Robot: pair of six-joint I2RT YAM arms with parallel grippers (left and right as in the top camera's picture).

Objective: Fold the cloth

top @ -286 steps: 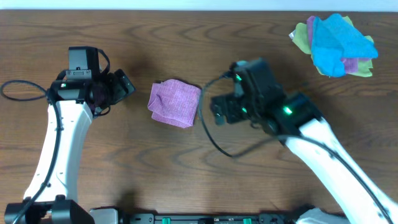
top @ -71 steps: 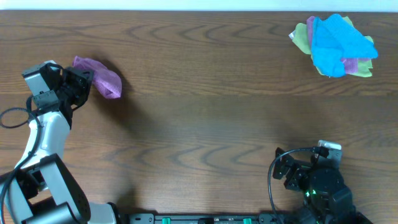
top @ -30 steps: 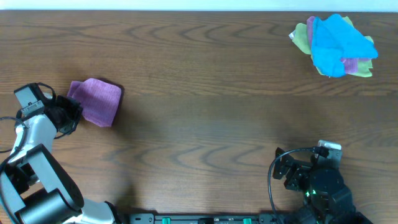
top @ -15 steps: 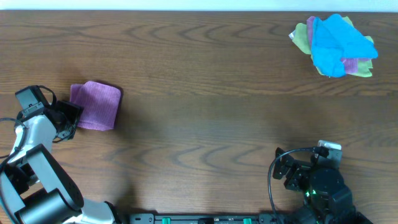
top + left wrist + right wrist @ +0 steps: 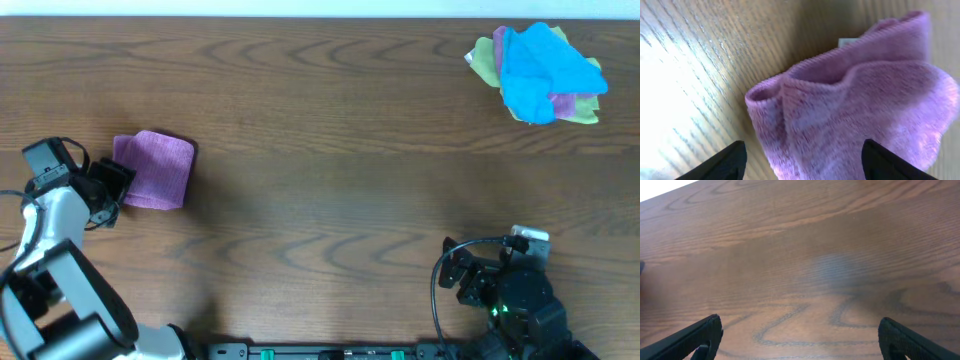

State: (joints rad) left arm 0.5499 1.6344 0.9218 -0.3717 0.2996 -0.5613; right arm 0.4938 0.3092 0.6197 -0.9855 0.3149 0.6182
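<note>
The purple cloth [image 5: 155, 170] lies folded into a small pad at the far left of the table. My left gripper [image 5: 112, 190] is at its left edge, open. In the left wrist view the cloth [image 5: 850, 105] fills the middle, its folded edge bulging up, and the left gripper [image 5: 805, 167] has its two dark fingertips [image 5: 732, 160] spread wide, the left one beside the cloth and the right one over it. My right gripper [image 5: 462, 275] rests near the front edge at the right, far from the cloth. It stands open over bare wood in the right wrist view [image 5: 802, 345].
A heap of other cloths sits at the back right, a bright blue cloth [image 5: 545, 70] on top of a yellow-green cloth [image 5: 487, 58]. The table's far edge [image 5: 320, 17] runs along the top. Black cables loop beside both arms.
The left gripper has closed on the cloth, then opened again and let go of it, which has settled flat and squarer on the table. The right arm has moved from the middle of the table to the front right.
</note>
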